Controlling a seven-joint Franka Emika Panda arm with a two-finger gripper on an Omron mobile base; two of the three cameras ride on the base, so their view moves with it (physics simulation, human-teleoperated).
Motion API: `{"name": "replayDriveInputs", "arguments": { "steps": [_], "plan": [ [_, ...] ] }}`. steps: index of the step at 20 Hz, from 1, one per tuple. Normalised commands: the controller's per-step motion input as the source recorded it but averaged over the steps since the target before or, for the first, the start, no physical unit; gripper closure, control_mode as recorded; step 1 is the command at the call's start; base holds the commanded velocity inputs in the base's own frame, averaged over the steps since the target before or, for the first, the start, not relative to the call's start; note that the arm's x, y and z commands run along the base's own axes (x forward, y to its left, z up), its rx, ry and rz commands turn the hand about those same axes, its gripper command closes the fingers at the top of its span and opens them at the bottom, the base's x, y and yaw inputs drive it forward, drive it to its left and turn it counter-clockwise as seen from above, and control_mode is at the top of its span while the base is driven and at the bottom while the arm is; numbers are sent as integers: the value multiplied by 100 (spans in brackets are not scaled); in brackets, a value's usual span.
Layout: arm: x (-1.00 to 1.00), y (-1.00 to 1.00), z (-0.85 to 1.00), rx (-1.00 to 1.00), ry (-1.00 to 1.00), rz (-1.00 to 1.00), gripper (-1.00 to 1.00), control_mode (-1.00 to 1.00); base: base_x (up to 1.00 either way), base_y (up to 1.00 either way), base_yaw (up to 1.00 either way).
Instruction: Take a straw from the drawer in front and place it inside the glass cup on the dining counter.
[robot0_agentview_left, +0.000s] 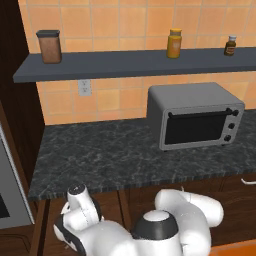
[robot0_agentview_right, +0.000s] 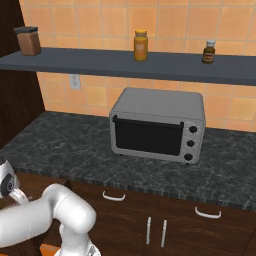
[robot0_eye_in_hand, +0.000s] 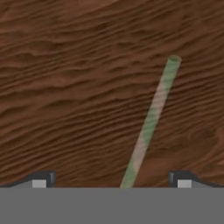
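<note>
Hand view has the straw lying flat on the brown wood-grain drawer floor, slanting from between the fingertips up toward the right. My gripper is spread wide with nothing in it, one tip on either side of the straw's near end. Looks-wise it's a very thin straight stick, pale tan with greenish bands (the far end shows a little round opening, so it looks hollow). I'd guess it weighs next to nothing, it's stiff enough to lift but easy to crush, and it's likely to roll or skid on that smooth wood. I'd pinch across the middle, gently, so it doesn't tip.
</note>
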Motion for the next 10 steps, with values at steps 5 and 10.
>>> {"name": "replayDriveInputs", "arguments": {
  "steps": [5,10],
  "plan": [
    [14,13,-26,-4,0,0,-100,-100,0,0,0],
    [26,9,-29,-2,3,0,-100,-100,0,0,0]
  ]
}}
